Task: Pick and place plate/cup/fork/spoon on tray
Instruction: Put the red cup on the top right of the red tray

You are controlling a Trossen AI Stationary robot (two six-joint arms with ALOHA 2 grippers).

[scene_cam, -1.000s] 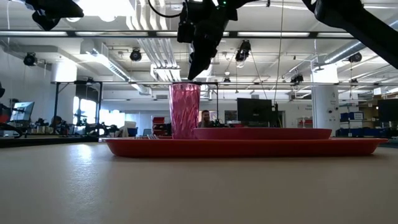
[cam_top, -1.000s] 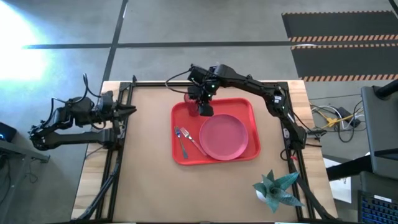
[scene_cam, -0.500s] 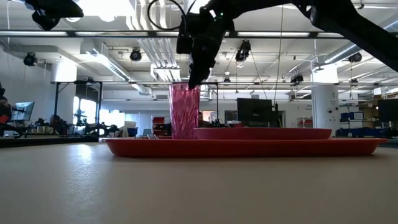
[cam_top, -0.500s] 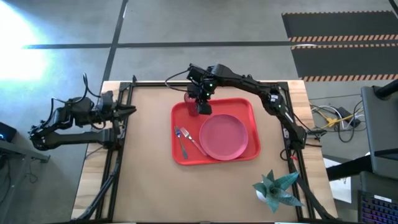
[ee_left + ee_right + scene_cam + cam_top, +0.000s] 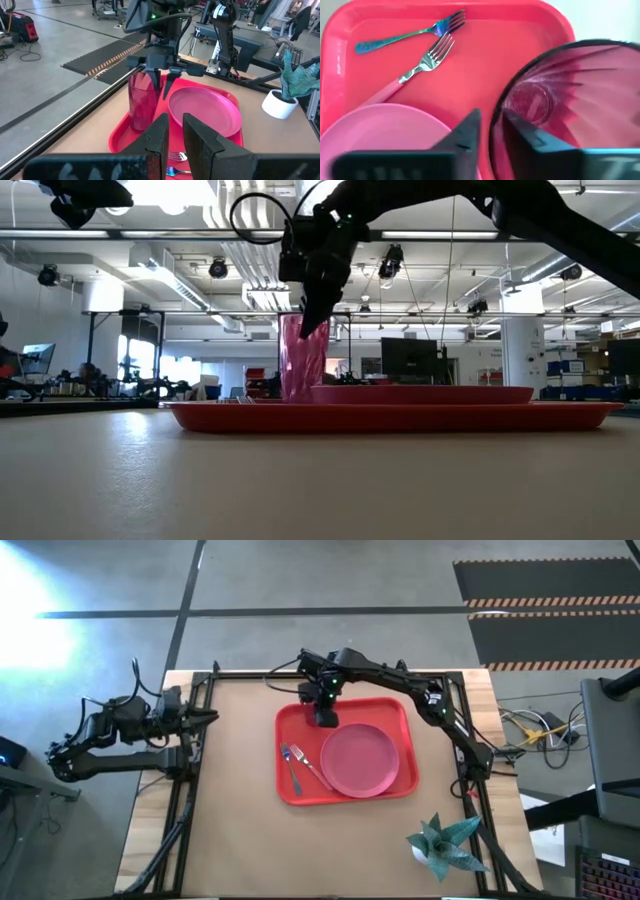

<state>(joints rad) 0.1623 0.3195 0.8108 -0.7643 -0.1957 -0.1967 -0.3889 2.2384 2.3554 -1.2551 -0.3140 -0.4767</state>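
Low view, nearest first: bare brown table [image 5: 200, 480] in front, then the red tray [image 5: 400, 416] lying flat on it. On the tray the plate [image 5: 420, 393] sits flat toward the right; left of it the cup [image 5: 303, 360] stands near the tray's far-left corner, about upright. The right gripper [image 5: 316, 310] comes down from above at the cup's rim.

Right wrist view: one finger inside the cup [image 5: 560, 105], the other outside, the rim wall between them – narrow grip, holding the cup by its rim. The fork [image 5: 415, 70] lies on the tray floor [image 5: 485, 60], tines beside the head of a second [image 5: 405, 35], bluish fork. Plate [image 5: 385, 135] edge close by.

High view: tray [image 5: 395, 788] mid-table, plate [image 5: 359, 759] on its right half, two forks [image 5: 291, 766] side by side on its left half, cup [image 5: 324, 716] at the far-left corner under the right gripper [image 5: 324, 712].

Left gripper [image 5: 208, 717] waits off the table's left edge, well apart from the tray; left wrist view shows its fingers [image 5: 160, 140] close together, a narrow gap, nothing held
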